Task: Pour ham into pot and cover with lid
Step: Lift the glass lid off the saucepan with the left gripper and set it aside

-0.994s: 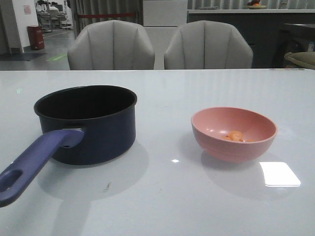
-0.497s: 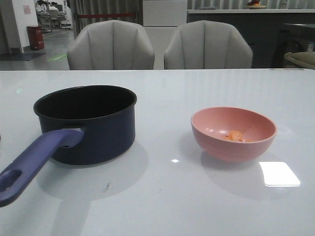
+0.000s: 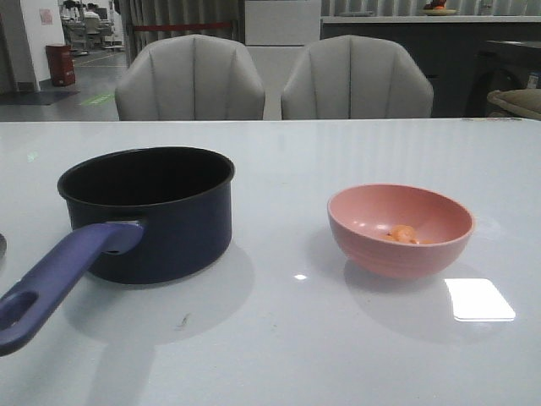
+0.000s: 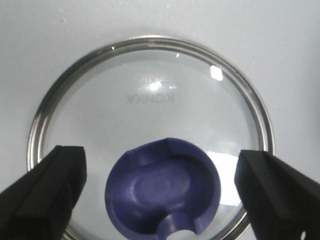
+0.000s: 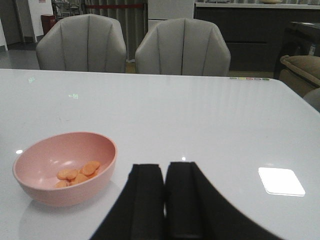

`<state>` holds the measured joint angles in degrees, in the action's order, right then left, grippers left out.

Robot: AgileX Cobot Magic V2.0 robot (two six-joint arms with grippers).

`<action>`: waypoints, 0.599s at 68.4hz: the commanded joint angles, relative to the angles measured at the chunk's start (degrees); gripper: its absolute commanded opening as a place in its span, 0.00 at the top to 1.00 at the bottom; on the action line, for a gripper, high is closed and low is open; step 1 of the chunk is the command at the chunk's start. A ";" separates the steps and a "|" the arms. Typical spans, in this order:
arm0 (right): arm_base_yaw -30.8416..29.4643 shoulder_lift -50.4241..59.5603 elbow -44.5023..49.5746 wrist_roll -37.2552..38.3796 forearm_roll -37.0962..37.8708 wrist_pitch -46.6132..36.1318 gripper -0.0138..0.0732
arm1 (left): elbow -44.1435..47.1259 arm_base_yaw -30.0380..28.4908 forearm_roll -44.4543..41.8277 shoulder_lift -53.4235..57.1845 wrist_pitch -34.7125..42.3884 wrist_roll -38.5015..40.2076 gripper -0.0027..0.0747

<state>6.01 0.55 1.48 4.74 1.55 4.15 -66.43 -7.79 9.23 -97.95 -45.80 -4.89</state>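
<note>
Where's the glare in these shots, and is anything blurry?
Front view: a bright rectangular reflection on the table right of the pink bowl. Right wrist view: the same patch, fingers soft-edged. Left wrist view: small glints on the lid, fingers blurred.

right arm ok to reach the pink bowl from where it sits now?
Probably yes. In the right wrist view the pink bowl stands on bare table ahead of the shut right gripper, with nothing between them. The ham is still inside.
</note>
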 commanded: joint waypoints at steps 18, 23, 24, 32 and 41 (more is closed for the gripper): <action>-0.32 1.19 -0.24 -0.32 0.90 -4.59 0.66 | 1.54 9.08 -2.39 23.39 7.42 -0.66 0.24; -0.32 1.19 -0.24 -0.32 0.90 -4.59 0.66 | 4.91 10.58 -2.48 29.02 9.96 -0.66 0.27; -0.32 1.19 -0.24 -0.32 0.90 -4.59 0.66 | 4.91 10.52 -2.48 29.53 10.24 -0.66 0.27; -0.32 1.14 -0.24 -0.32 0.90 -4.59 0.66 | 10.83 13.28 -2.48 38.27 14.67 -0.66 0.30; -0.32 1.14 -0.24 -0.32 0.90 -4.59 0.66 | 17.94 18.08 -2.48 49.40 20.02 -0.66 0.33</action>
<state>6.01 0.55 1.48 4.74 1.55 4.15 -51.66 6.86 6.43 -57.09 -33.21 -5.50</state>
